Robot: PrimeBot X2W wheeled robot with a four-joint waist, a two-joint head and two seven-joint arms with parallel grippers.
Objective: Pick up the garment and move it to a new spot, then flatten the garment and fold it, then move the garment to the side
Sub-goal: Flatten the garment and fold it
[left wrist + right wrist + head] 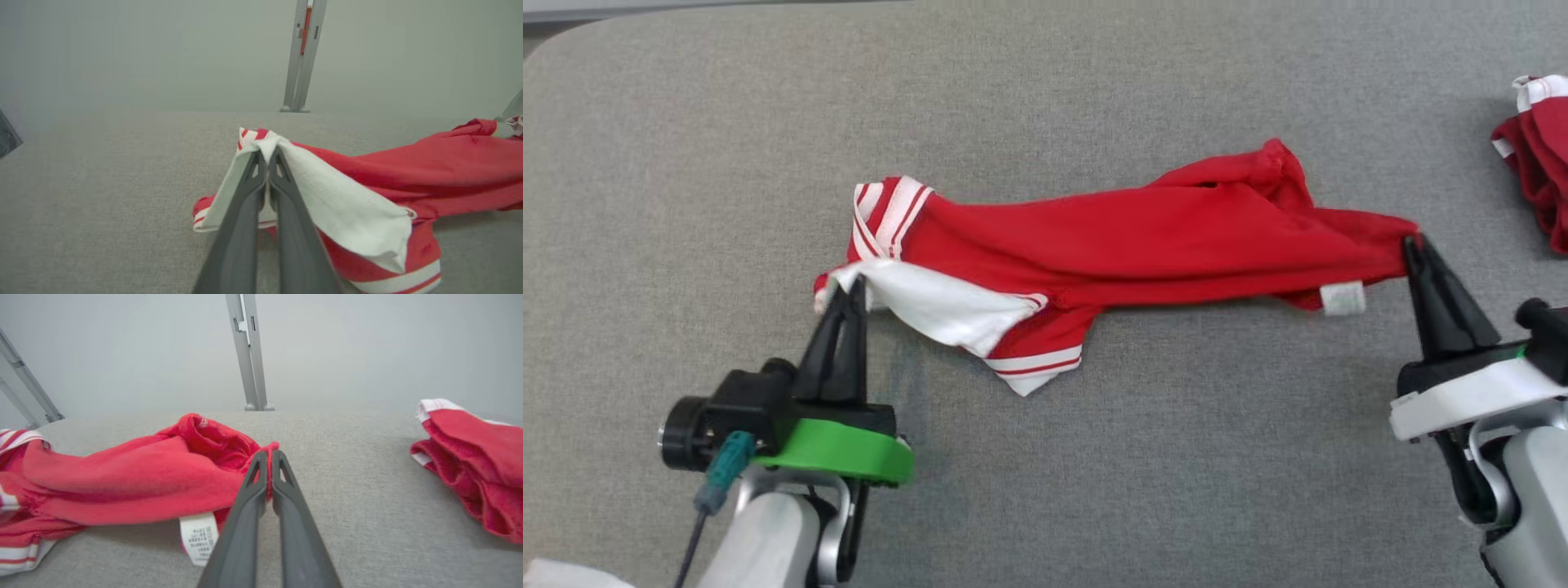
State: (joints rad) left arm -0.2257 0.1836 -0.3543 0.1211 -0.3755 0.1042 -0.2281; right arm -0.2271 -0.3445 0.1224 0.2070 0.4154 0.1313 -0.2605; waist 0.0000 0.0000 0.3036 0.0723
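Two red garments [1143,237] [1539,163], two pairs of fingers [829,351] [1441,302], one grey surface [686,163]

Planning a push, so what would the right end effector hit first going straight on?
The garment edge it pinches; past that, the right end effector seemingly faces bare table.

The right claw [269,457] pinches the red garment's [135,477] edge.

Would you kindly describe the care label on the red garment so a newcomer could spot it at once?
On the grey table, a red garment is stretched across the middle. At its lower edge, beside the right end effector, sits the label: a small white printed tag, unlike the striped white trim at the far end.
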